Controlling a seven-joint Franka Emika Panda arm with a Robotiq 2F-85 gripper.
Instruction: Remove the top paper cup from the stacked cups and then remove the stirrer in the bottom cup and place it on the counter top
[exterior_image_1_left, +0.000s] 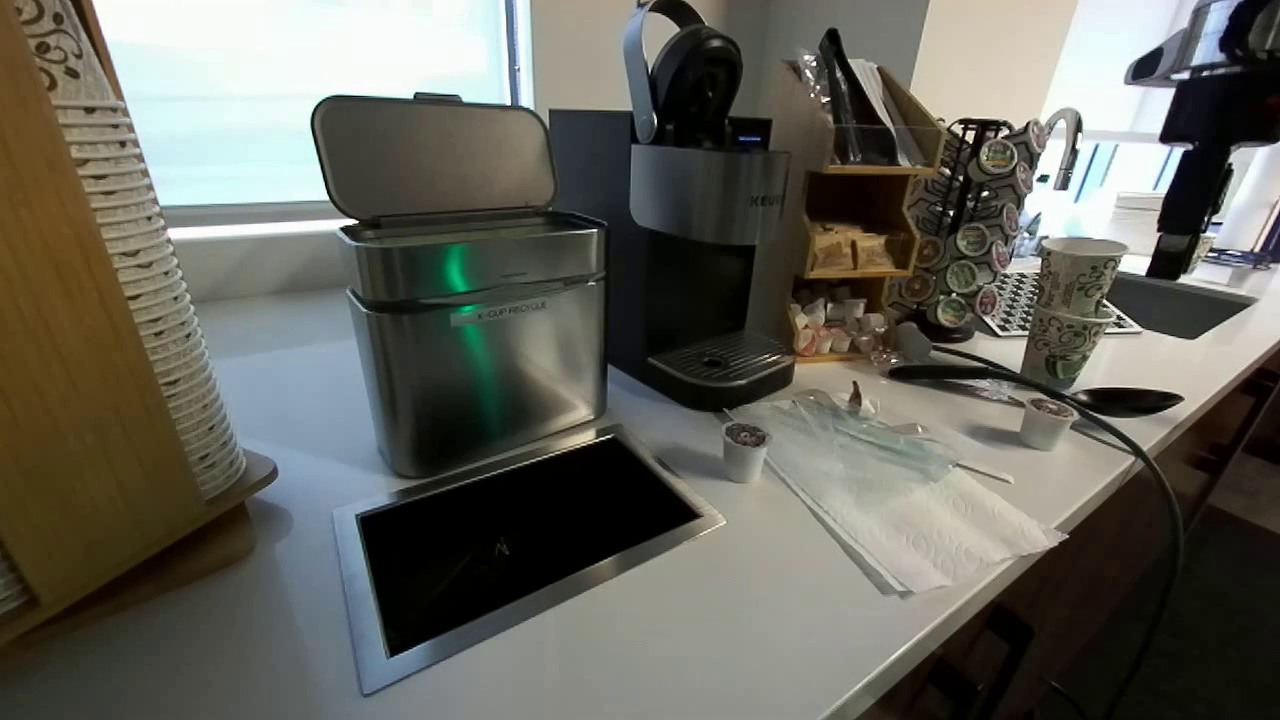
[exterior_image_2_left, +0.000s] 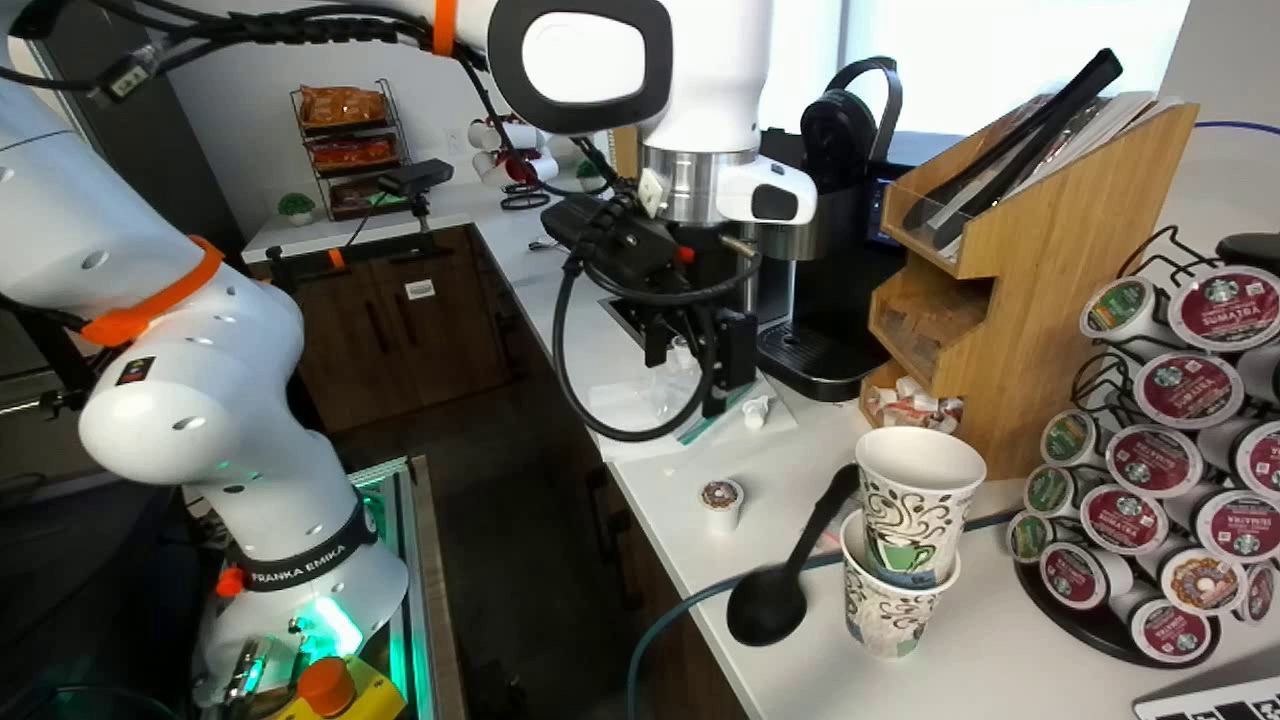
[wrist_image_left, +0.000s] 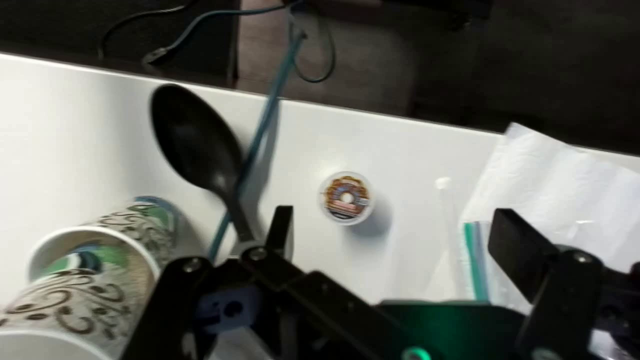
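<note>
Claw (wrist_image_left: 397, 237) spread wide, empty. Step likely: reach top paper cup (exterior_image_2_left: 915, 510), nested in bottom cup (exterior_image_2_left: 888, 617) near front edge of counter top (exterior_image_2_left: 980, 680); next: align, lift.

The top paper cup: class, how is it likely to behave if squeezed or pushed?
With its thin-looking wall, the top paper cup is probably light and might dent if squeezed. Since most of it stands above the bottom cup, a sideways push could tip it.
</note>
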